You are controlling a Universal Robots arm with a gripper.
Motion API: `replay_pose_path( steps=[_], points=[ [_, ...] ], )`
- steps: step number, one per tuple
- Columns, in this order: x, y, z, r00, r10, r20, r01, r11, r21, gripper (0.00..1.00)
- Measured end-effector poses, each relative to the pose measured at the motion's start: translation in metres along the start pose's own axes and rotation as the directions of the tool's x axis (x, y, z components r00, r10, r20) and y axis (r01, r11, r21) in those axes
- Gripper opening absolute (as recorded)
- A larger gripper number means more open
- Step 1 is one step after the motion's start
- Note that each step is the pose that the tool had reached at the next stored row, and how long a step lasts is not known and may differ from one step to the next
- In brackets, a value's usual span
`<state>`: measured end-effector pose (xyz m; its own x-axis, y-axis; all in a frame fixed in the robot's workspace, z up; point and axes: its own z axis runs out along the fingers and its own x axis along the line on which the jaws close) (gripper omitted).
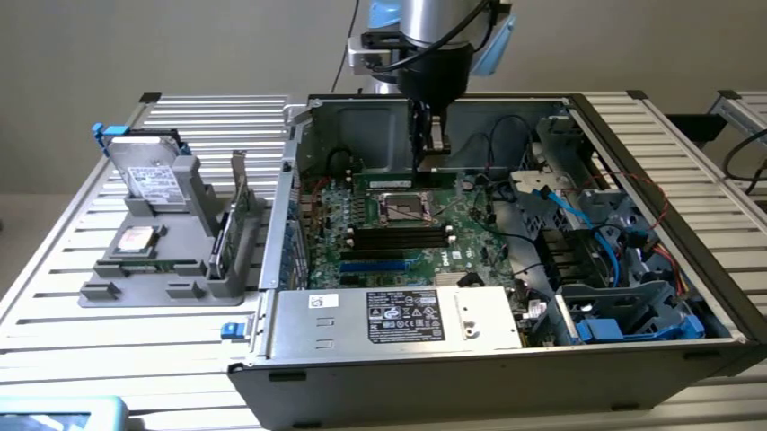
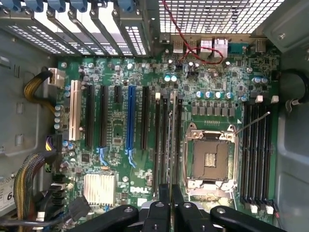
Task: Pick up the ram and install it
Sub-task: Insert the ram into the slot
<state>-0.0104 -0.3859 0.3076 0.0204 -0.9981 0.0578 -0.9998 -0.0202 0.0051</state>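
Slatted metal bench (image 1: 671, 144) loaded with open computer case (image 1: 480, 395). Nearest, gripper (image 2: 170, 194) fingers seen pinched on ram (image 2: 170, 140), held edge-on over memory slots (image 2: 161, 145) beside CPU socket (image 2: 210, 159). Ram judged light, stiff, fragile; best held by long edges. Farther, rear grille (image 2: 207, 17) noted.

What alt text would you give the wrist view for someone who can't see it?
The gripper holds the ram edge-on above a green motherboard, lined up along long black slots beside an empty processor socket. Cable bundles lie beside the board.
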Motion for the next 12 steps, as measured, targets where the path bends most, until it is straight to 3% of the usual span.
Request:
replay_pose_path(
  steps=[12],
  points=[
    [0.000, -0.0004, 0.0126, 1.0000, 0.000, -0.0041, 0.000, 1.0000, -0.0007, 0.13]
  ],
)
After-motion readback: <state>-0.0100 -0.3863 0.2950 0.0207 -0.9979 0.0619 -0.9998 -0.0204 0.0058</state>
